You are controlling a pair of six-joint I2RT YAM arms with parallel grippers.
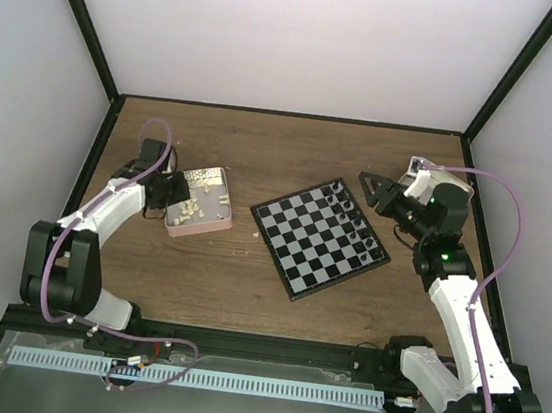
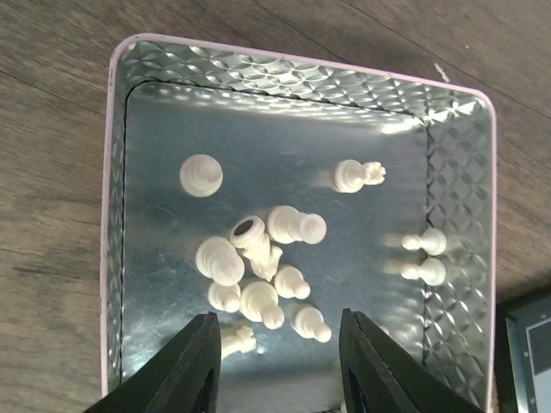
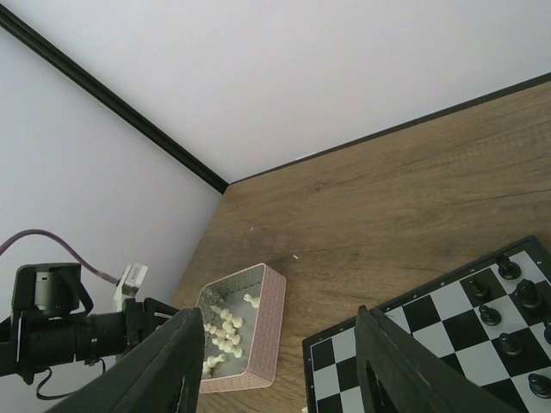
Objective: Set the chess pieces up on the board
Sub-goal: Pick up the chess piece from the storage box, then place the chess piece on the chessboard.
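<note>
Left gripper (image 2: pixel 277 327): jaws apart, nothing held, fingers over pink-sided rectangular metal tin (image 2: pixel 116 172); you are above tin's left edge. Right gripper (image 3: pixel 280 335): jaws wide, empty, raised by far corner of black-and-grey chequered chessboard (image 1: pixel 301 245). Board lies turned cornerwise, right of tin, apart from it; you have bare brown wooden table (image 1: pixel 263 145) between them and beyond. Count: roughly thirteen cream-white chess pieces (image 2: pixel 219 261) loose in tin, many upright, some toppled; black chess pieces (image 1: pixel 355 219) along board's far-right edge, too small to count.
</note>
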